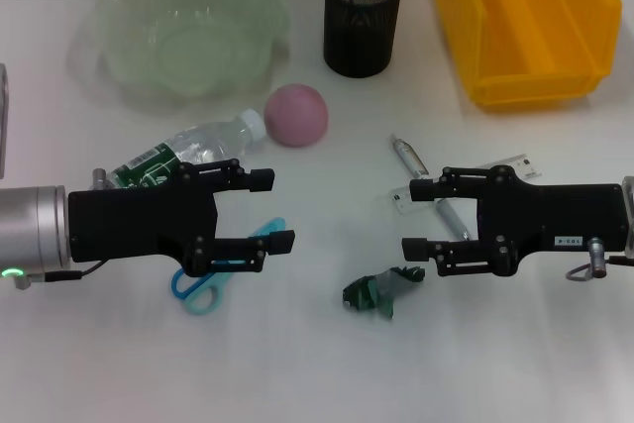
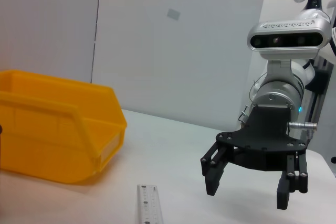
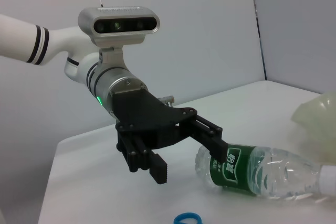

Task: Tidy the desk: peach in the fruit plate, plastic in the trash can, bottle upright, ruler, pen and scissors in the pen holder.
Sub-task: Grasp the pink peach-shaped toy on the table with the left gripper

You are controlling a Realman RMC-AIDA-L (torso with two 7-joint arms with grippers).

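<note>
A pink peach (image 1: pixel 295 115) lies on the desk in front of the pale green fruit plate (image 1: pixel 188 32). The plastic bottle (image 1: pixel 193 151) lies on its side, partly under my left gripper (image 1: pixel 272 210), which hovers open; the right wrist view shows the left gripper (image 3: pixel 190 162) beside the bottle (image 3: pixel 262 171). Blue scissors (image 1: pixel 213 279) lie beneath the left gripper. My right gripper (image 1: pixel 418 218) is open above the silver pen (image 1: pixel 408 158) and the white ruler (image 1: pixel 522 165). Crumpled green plastic (image 1: pixel 381 291) lies just in front of it. The black mesh pen holder (image 1: pixel 363 15) stands at the back.
A yellow bin (image 1: pixel 530 22) stands at the back right, and the left wrist view shows the yellow bin (image 2: pixel 58 129) with the ruler (image 2: pixel 149 205) and the right gripper (image 2: pixel 248 192). A grey object edges in at the far left.
</note>
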